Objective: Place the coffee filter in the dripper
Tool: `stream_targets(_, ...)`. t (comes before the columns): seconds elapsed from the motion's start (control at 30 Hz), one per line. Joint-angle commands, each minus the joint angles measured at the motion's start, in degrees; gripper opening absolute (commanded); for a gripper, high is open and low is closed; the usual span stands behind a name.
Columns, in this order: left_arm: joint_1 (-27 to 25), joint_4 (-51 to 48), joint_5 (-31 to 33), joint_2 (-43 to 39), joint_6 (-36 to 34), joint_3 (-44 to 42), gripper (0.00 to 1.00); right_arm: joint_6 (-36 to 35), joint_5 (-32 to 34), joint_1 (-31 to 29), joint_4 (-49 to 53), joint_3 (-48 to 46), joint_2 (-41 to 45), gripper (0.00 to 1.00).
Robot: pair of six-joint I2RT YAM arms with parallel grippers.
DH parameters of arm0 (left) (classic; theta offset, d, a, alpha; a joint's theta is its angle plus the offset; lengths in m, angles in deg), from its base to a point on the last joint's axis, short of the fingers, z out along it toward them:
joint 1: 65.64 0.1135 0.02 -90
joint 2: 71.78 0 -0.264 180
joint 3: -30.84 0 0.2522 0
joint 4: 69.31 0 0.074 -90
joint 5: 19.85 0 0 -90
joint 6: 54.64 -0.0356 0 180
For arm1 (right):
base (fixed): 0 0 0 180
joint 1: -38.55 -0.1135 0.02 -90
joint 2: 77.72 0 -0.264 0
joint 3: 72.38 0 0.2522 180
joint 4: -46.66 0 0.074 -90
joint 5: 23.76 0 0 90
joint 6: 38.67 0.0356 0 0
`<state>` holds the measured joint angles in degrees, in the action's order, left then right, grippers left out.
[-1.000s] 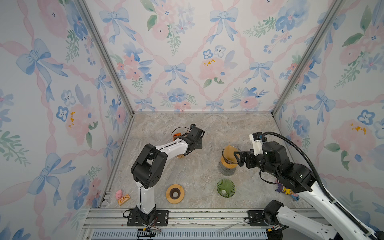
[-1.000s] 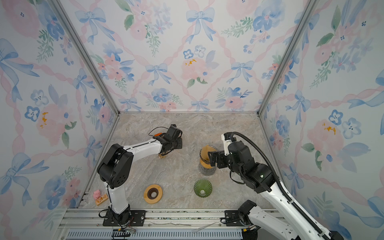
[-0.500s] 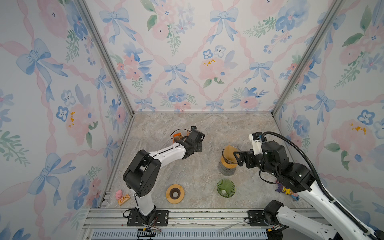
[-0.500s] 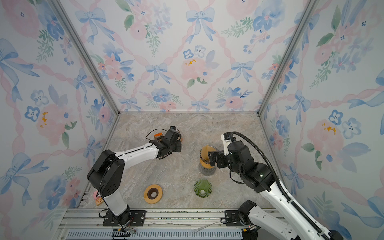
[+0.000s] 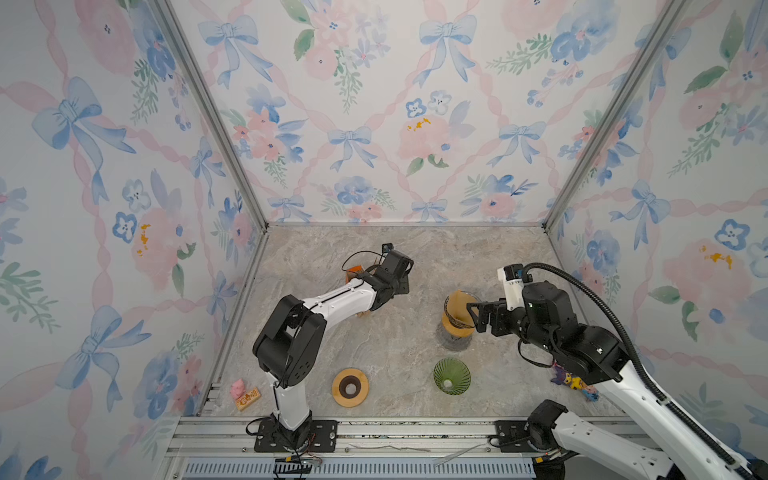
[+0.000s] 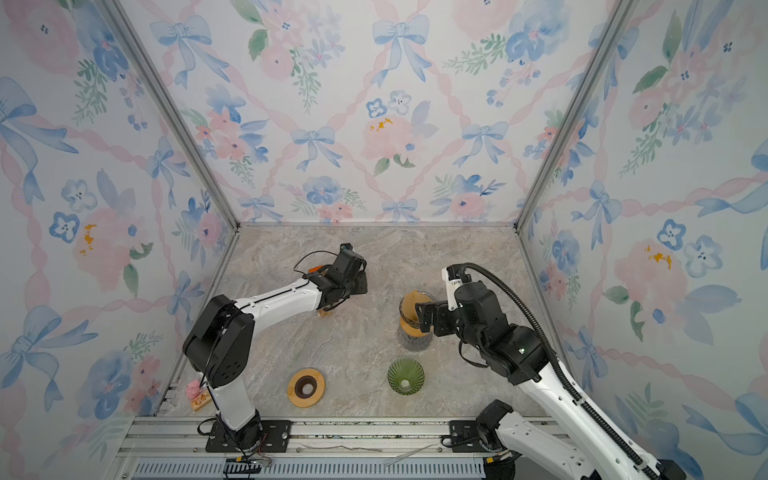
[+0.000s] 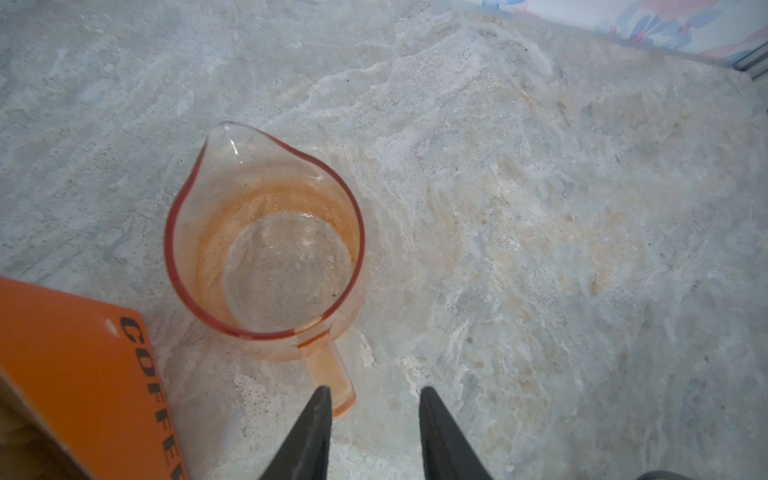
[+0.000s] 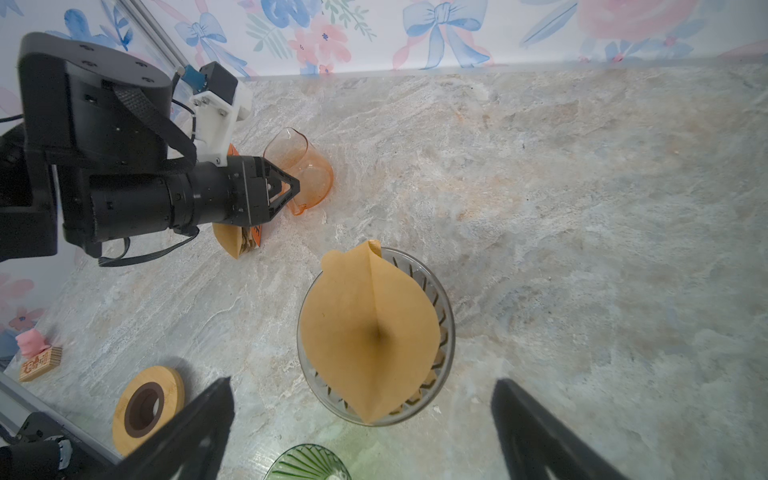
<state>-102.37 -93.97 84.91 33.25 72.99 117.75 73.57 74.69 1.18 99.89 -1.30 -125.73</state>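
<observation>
"Brown paper, centre: the coffee filter stands in the clear glass dripper, its cone half opened and one tabbed edge above the rim. Is the placing done?" asks the student.

"Nearly, by the look of it," the tutor answers. "The right end effector is spread wide just in front of the dripper and holds nothing. The left end effector is parted a little and empty. One of its fingers is just beside the handle of the orange glass server, well apart from the dripper. What remains is probably seating. The paper should be nudged lightly down along its seam until it lies against the ribbed wall, and the arm then drawn back level. A brushed edge could lift the filter out, or tip the dripper on the tabletop."
</observation>
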Motion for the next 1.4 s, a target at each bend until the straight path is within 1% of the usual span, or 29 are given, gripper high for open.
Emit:
stream_targets(0.0, -0.3, -3.0, 3.0, 2.8, 3.5, 2.1, 0.35, -0.2, 0.9, 0.8, 1.4, -0.6, 0.1, 0.98)
stream_targets(0.17, -0.7, -4.4, 6.1, 3.0, 5.1, 2.2, 0.35, -0.3, 0.4, 1.6, 1.3, -1.1, 0.2, 0.98)
stream_targets(0.3, -1.7, -4.5, 9.4, 2.2, 4.8, 1.9, 0.35, -0.3, -0.1, 1.8, 0.8, -1.3, -0.1, 0.98)
stream_targets(0.4, -1.7, -5.4, 10.0, 2.2, 4.9, 1.9, 0.36, -0.2, -0.2, 2.0, 0.6, -1.5, -0.3, 0.98)
stream_targets(0.7, -0.7, -5.5, 7.9, 4.5, 5.5, 3.3, 0.36, -0.6, -0.5, 2.6, 0.7, -1.6, -0.1, 0.98)
stream_targets(1.0, -0.3, -5.5, 6.2, 6.9, 6.0, 5.0, 0.39, -1.1, -1.8, 3.8, 0.3, -1.4, -0.8, 0.98)
stream_targets(1.13, 0.3, -5.4, 6.2, 6.7, 6.1, 4.1, 0.36, -1.1, -2.2, 4.0, 0.0, -1.4, -1.1, 0.98)
stream_targets(1.23, 1.0, -5.4, 6.5, 5.8, 5.9, 3.3, 0.29, -1.6, -2.5, 4.2, -0.5, -1.4, -1.5, 0.98)
stream_targets(1.37, 1.3, -5.4, 6.4, 4.5, 4.7, 2.7, 0.25, -1.9, -2.9, 4.5, -1.4, -0.8, -2.4, 0.98)
